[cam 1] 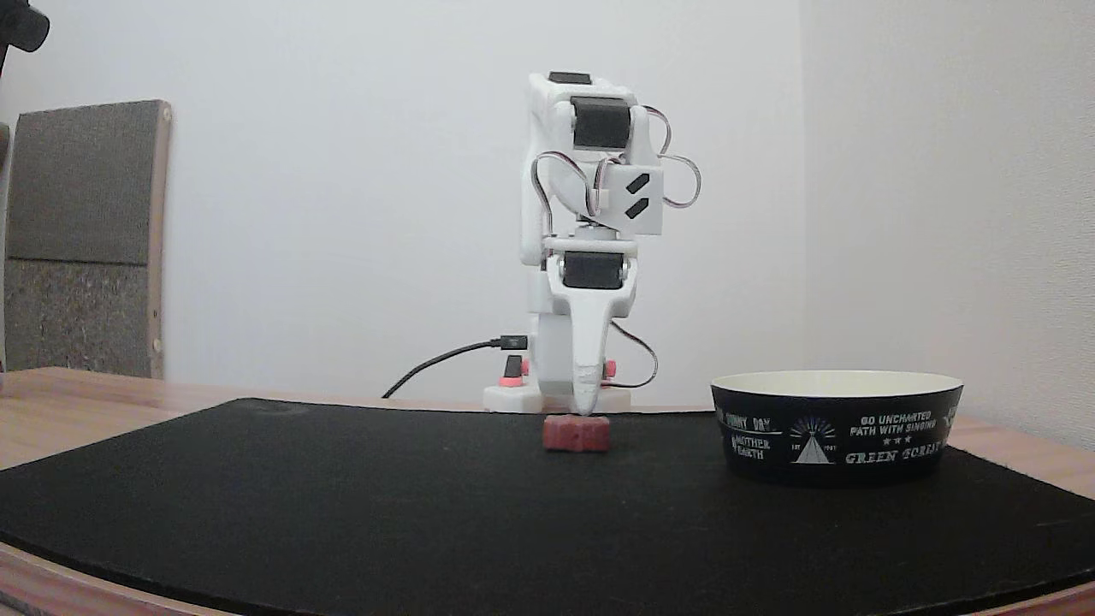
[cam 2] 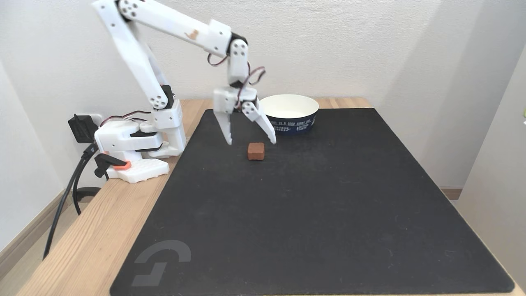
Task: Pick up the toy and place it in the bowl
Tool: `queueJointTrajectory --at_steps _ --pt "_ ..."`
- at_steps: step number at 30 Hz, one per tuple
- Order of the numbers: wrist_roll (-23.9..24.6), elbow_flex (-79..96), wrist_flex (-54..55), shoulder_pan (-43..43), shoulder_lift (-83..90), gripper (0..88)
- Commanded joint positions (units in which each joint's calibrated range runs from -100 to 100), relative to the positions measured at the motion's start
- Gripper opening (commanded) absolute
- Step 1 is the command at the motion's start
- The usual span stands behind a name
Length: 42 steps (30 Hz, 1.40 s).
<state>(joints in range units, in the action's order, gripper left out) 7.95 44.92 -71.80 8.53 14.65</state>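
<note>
Pincer spread above toy

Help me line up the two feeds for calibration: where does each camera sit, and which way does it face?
A fixed view: low at the mat's edge, facing the arm head-on toward the back wall; gripper points down just above the toy, base behind, bowl at right.
Another fixed view: raised, looking down along the mat; the whole arm reaches in from the left, open gripper over the toy, bowl behind.
Shared: gripper, toy, bowl, mat, base.
</note>
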Motion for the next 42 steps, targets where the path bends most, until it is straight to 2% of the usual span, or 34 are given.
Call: queueJointTrajectory --at_steps 1,11,17,19,20,24,31,36,42 --pt "-0.23 -2.52 0.08 0.04 -5.36 42.5" --pt "-0.44 -3.6 7.7 -0.38 -11.19 42.5" --pt "-0.39 -3.33 8.55 -0.38 -10.69 41.3" --pt "-0.39 -3.24 9.4 -0.38 -10.53 35.5" --pt "-0.39 -3.15 10.67 -0.46 -10.44 25.7" --pt "-0.39 -3.06 11.18 -0.46 -10.36 2.8" --pt "-0.33 -2.88 11.18 -0.46 -8.44 4.0" --pt "-0.39 0.91 13.8 -0.46 1.06 4.0" --pt "-0.44 -4.41 12.95 0.54 5.4 2.2"
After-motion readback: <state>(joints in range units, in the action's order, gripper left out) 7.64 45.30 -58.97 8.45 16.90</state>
